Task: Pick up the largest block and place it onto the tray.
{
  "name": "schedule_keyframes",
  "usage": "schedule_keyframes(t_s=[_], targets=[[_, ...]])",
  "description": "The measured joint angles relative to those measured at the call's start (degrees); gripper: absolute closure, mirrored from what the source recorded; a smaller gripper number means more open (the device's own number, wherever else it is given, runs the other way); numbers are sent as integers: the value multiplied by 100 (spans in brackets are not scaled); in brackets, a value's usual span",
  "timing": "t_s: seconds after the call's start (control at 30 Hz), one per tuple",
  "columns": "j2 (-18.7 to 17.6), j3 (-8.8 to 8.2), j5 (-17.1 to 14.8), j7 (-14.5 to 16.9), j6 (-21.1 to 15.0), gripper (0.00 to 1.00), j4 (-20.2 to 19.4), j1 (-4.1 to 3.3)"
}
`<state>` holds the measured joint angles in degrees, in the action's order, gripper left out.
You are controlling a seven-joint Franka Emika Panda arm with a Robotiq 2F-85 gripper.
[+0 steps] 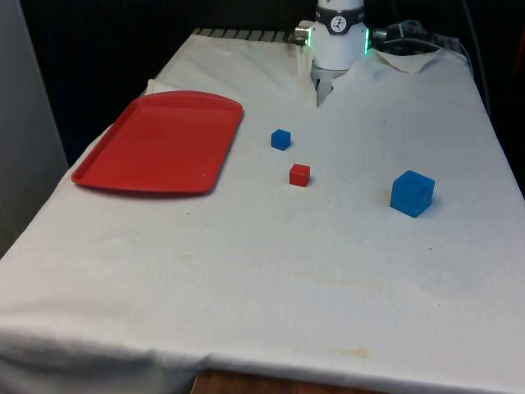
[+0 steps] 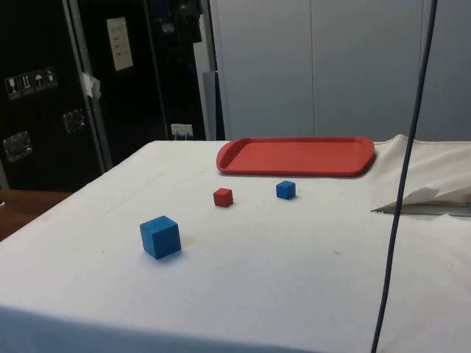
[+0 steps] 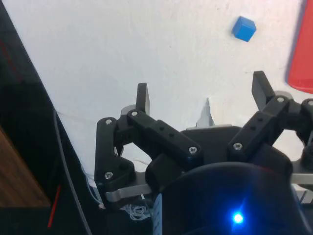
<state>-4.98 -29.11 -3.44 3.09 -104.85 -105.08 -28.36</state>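
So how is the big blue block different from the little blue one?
The big blue block is much larger than the little blue block. The big blue block sits alone toward the front view's right, away from the red tray, while the little blue block sits nearer the tray, close to the red block. Both are blue cubes resting on the white cloth, and neither is on the tray yet.

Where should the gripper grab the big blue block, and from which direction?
From straight above, fingers closing on two opposite side faces of the large blue block. It sits flat on the cloth, turned a little relative to the table edges, so the wrist likely needs rotating to square up. Nothing stands close: the red block and small blue block are well apart. The gripper is open.
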Motion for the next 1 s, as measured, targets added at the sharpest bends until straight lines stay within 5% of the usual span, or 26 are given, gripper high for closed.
schedule_keyframes(t_s=[1.0], targets=[[-854,779,11,-831,-739,0,69,0]])
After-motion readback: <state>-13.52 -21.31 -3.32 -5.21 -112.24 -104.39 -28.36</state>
